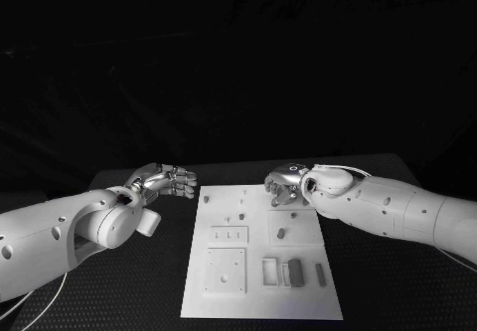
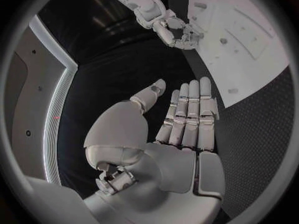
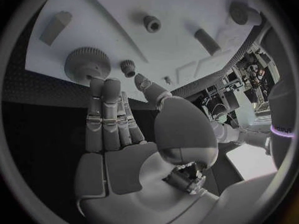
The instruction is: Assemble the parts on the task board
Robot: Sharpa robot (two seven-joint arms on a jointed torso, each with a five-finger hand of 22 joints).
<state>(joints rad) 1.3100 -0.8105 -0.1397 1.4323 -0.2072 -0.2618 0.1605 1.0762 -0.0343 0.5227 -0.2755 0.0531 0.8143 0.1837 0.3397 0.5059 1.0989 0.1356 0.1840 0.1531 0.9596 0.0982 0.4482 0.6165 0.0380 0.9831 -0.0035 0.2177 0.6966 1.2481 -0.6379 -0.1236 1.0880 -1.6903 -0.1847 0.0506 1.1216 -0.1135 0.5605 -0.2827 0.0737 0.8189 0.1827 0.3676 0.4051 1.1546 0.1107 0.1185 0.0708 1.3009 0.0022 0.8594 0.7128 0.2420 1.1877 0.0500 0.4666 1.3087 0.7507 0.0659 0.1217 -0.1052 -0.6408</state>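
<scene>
Head view: task board (image 1: 260,303) lies lengthwise away; both hands spread, empty.

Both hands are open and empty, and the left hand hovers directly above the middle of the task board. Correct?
Not quite. In the head view the left hand hovers beside the task board, over the black table off its far left corner, not above its middle. Both it and the right hand are open and empty.

The right hand (image 1: 285,185) covered the board's (image 1: 260,303) far right corner; small pegs (image 1: 243,196) there were too tiny to identify.
</scene>
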